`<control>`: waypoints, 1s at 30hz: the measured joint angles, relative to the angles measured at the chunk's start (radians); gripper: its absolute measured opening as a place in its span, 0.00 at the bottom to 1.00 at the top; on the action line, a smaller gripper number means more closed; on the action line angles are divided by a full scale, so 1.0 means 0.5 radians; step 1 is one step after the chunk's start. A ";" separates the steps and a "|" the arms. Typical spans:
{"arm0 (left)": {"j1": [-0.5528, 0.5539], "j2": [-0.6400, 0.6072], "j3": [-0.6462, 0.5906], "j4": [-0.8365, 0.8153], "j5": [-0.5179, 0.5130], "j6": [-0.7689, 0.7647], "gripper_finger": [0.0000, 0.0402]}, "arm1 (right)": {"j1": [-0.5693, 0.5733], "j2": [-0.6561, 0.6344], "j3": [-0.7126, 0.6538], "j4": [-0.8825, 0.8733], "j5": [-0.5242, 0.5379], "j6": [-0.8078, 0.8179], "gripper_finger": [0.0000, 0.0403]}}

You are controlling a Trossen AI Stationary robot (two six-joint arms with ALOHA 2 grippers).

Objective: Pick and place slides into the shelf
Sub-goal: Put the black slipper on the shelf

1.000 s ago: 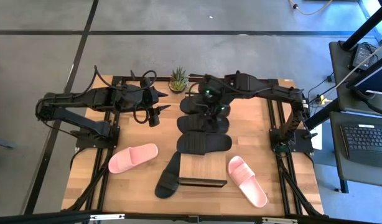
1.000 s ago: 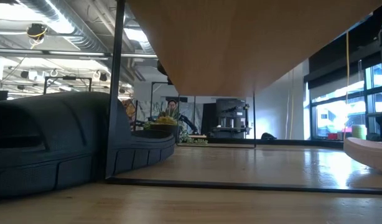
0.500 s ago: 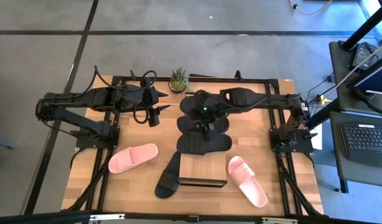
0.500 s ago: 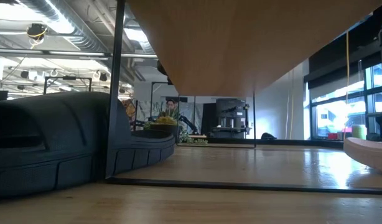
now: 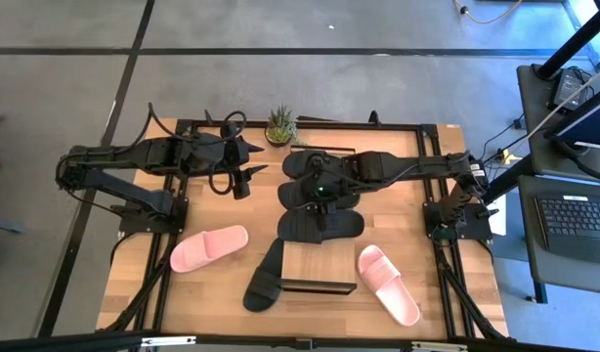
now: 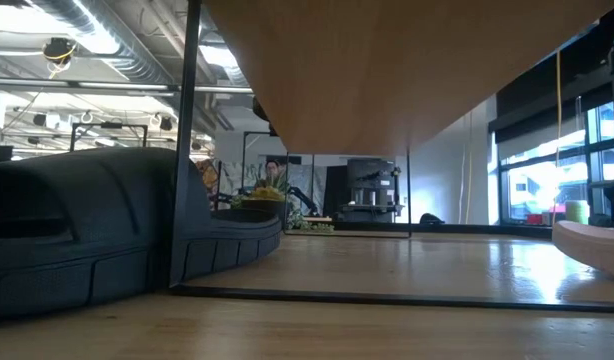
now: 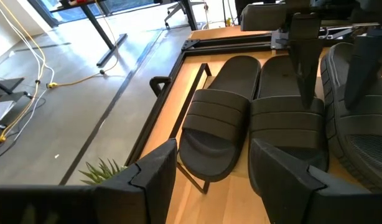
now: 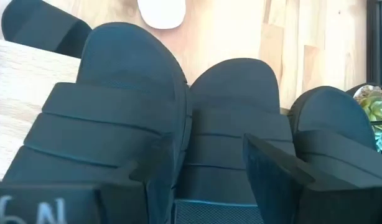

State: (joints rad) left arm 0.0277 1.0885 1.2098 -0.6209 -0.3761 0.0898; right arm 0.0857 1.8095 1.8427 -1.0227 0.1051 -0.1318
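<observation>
The right tool (image 5: 321,189) is held, fingers apart, over the middle black slide (image 8: 225,134) to straddle its strap, while the left tool (image 5: 251,172), open, is parked high above the worktop (image 5: 398,196).

Grey floor (image 5: 378,29) with dark seams, ceiling ducts (image 6: 107,50), bright windows (image 6: 547,160), side desk with keyboard (image 5: 572,217).
</observation>
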 joint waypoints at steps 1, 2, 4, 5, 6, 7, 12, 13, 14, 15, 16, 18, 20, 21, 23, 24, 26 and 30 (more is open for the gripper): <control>0.000 0.000 0.000 0.000 0.000 0.000 0.48 | 0.004 0.000 0.000 0.001 0.000 0.001 0.46; 0.000 0.000 0.000 0.000 0.000 0.000 0.48 | 0.006 0.000 0.000 0.003 0.001 0.006 0.46; 0.000 0.000 0.000 0.000 0.000 0.001 0.48 | 0.006 0.000 0.000 0.003 0.001 0.014 0.46; 0.000 0.000 0.000 0.000 0.000 0.001 0.48 | 0.006 -0.001 0.000 0.003 0.001 0.015 0.46; 0.000 0.000 0.000 0.000 0.000 0.001 0.48 | 0.006 -0.001 0.000 0.003 0.001 0.016 0.46; 0.000 0.000 0.000 0.000 0.000 0.001 0.48 | 0.006 0.000 0.000 0.003 0.001 0.023 0.46; 0.000 0.000 0.000 0.000 0.000 0.001 0.48 | 0.009 0.000 0.000 0.003 0.001 0.048 0.46; 0.000 0.000 0.000 0.000 0.000 0.001 0.48 | 0.009 0.000 0.000 0.003 0.001 0.050 0.46; 0.000 0.000 0.000 0.000 0.000 0.001 0.48 | 0.010 0.000 0.000 0.003 0.001 0.052 0.46; 0.000 0.000 0.000 0.000 0.000 0.001 0.48 | 0.011 -0.001 0.000 0.003 0.000 0.053 0.46; 0.000 0.000 0.000 0.000 0.000 0.001 0.48 | 0.013 -0.001 0.000 0.003 0.001 0.053 0.46; 0.000 0.000 0.000 0.000 0.000 0.001 0.48 | 0.021 -0.001 0.000 0.003 0.001 0.053 0.46; 0.000 0.000 0.000 0.000 0.000 0.000 0.48 | 0.031 -0.001 0.000 0.003 0.002 0.053 0.46; 0.000 0.000 0.000 0.000 0.000 0.000 0.48 | 0.035 0.000 0.000 0.003 0.004 0.053 0.46; 0.000 0.000 0.000 0.000 0.000 0.000 0.48 | 0.044 0.000 0.000 0.003 0.004 0.055 0.46; 0.000 0.000 0.000 0.000 0.000 0.000 0.48 | 0.046 0.000 0.000 0.003 0.003 0.065 0.46; 0.000 0.000 0.000 0.000 0.000 0.000 0.48 | 0.048 -0.001 0.000 0.003 0.002 0.096 0.46; 0.000 0.000 0.000 0.000 0.000 0.000 0.48 | 0.053 -0.001 0.000 0.003 0.000 0.106 0.46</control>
State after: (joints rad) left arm 0.0277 1.0885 1.2098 -0.6209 -0.3759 0.0898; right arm 0.1120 1.8093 1.8427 -1.0214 0.1051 -0.0790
